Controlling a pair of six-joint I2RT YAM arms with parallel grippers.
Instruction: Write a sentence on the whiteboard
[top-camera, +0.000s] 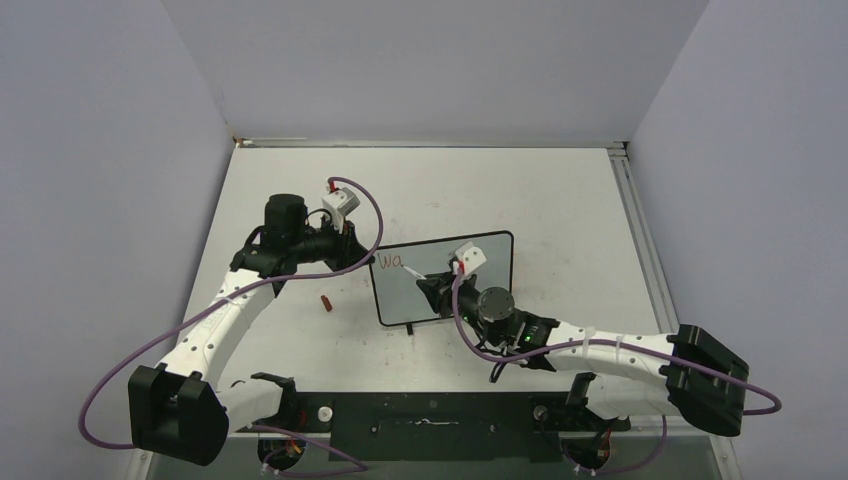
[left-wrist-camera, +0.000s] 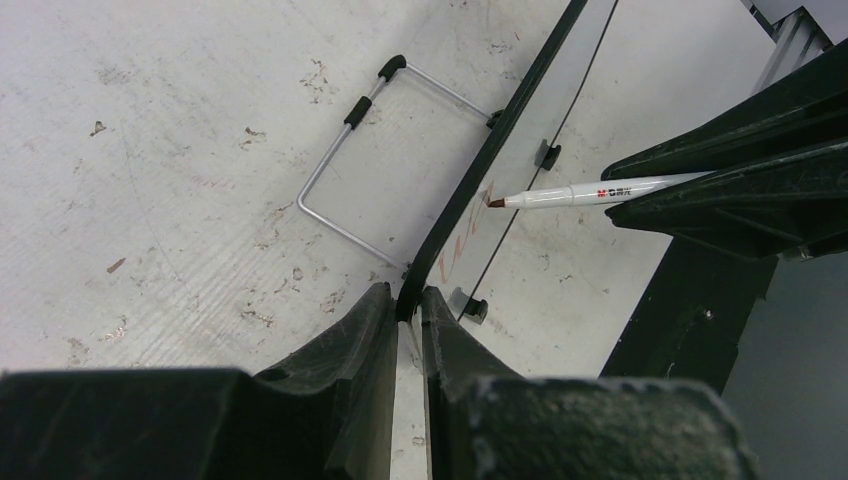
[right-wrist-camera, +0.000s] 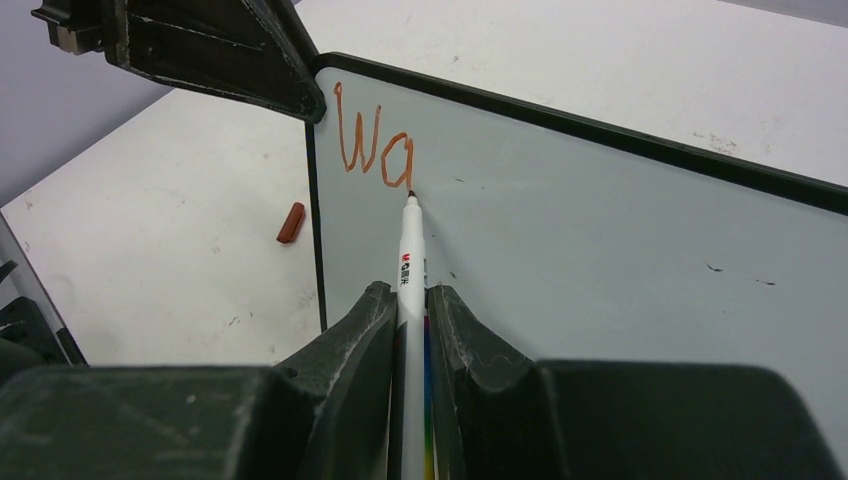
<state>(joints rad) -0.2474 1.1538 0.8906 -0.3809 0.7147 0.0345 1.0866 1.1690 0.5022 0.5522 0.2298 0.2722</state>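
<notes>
The whiteboard (top-camera: 470, 262) stands tilted near the table's middle, pale grey with a thin black frame (right-wrist-camera: 600, 130). My left gripper (left-wrist-camera: 409, 300) is shut on the board's upper left corner (left-wrist-camera: 470, 190), pinching the frame edge. My right gripper (right-wrist-camera: 410, 300) is shut on a white marker (right-wrist-camera: 409, 262), whose tip touches the board just under the letters. Of the sentence, only the red-orange letters "Wa" (right-wrist-camera: 375, 145) show, at the board's top left (top-camera: 392, 264). In the left wrist view the marker (left-wrist-camera: 590, 192) points its tip at the board's face.
A small red marker cap (top-camera: 325, 301) lies on the table left of the board, also in the right wrist view as the cap (right-wrist-camera: 290, 222). The board's wire stand (left-wrist-camera: 350, 170) folds out behind it. The scuffed white table (top-camera: 560, 200) is walled on three sides.
</notes>
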